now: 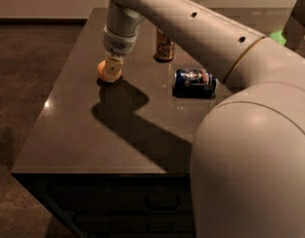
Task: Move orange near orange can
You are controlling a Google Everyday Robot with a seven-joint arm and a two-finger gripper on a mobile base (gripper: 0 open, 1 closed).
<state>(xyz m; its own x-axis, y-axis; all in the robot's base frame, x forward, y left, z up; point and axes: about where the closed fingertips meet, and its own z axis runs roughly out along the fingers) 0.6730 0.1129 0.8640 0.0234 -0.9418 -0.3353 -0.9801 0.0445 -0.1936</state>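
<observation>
Filling the near right corner of the view, the robot's pale arm (251, 157) bulks up large and then reaches away over the dark desk (83, 143) toward its far left part. Along the near edge the desktop is bare grey-brown, with drawer fronts dimly visible below it. A heavy shadow (127, 113) of the arm lies across the middle of the top, angling from the near right up toward the left edge.

Farther back, toward the right edge, a dark blue can (194, 82) lies on its side (white-and-red label facing up). Left of it, near the left edge, the gripper (111, 73) hangs down from the arm's wrist, low over the desktop and right against the orange (101, 70). The orange sits on the desk with its left side showing past the gripper's cream-coloured end. Whether the gripper is spread, closed or clamped on the fruit cannot be told.

Farthest back, toward the middle of the far edge, the orange can (165, 46) stands upright, well apart from the orange and just behind the arm.
</observation>
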